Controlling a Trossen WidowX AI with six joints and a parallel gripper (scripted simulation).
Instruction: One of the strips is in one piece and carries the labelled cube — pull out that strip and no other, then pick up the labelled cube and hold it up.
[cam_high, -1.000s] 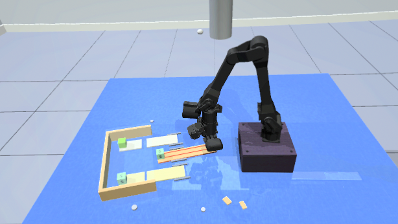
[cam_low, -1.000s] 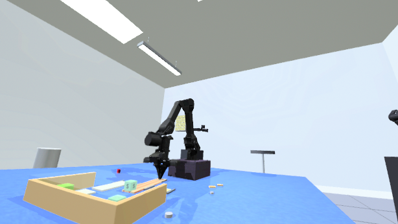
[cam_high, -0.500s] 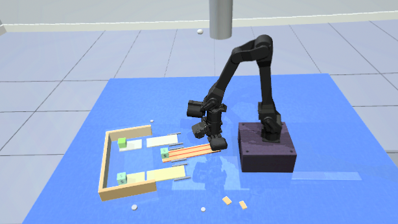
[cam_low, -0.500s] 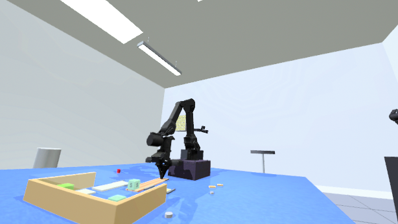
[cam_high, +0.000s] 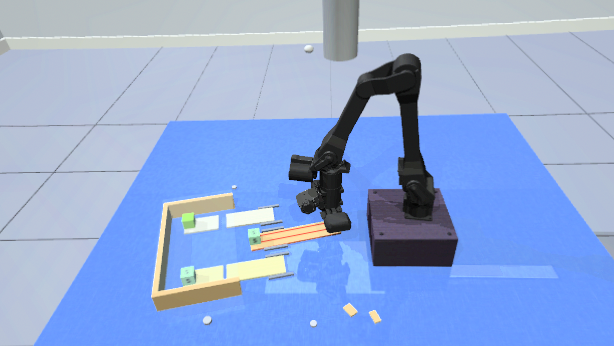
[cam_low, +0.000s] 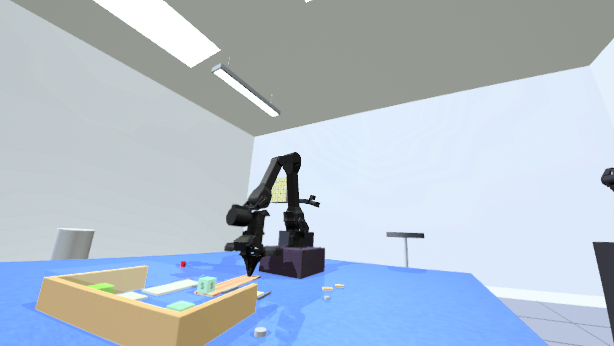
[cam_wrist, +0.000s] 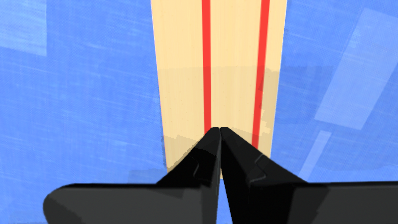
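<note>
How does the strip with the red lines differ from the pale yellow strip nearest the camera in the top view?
The red-lined strip is one unbroken piece; the pale yellow strip is split in two with a gap. The red-lined strip is orange-tan with red stripes; the yellow one is plain. The red-lined strip lies mostly outside the wooden frame, with the shut hand pressing on its end; the yellow one reaches inside, untouched. Both carry a labelled green cube at the frame end.

Grey ceiling with two long light fixtures (cam_low: 245, 90); pale walls. Tiled grey floor (cam_high: 100, 90) surrounds the blue table top (cam_high: 475, 200). Small round-topped stand (cam_low: 405, 235) by the far wall.
</note>
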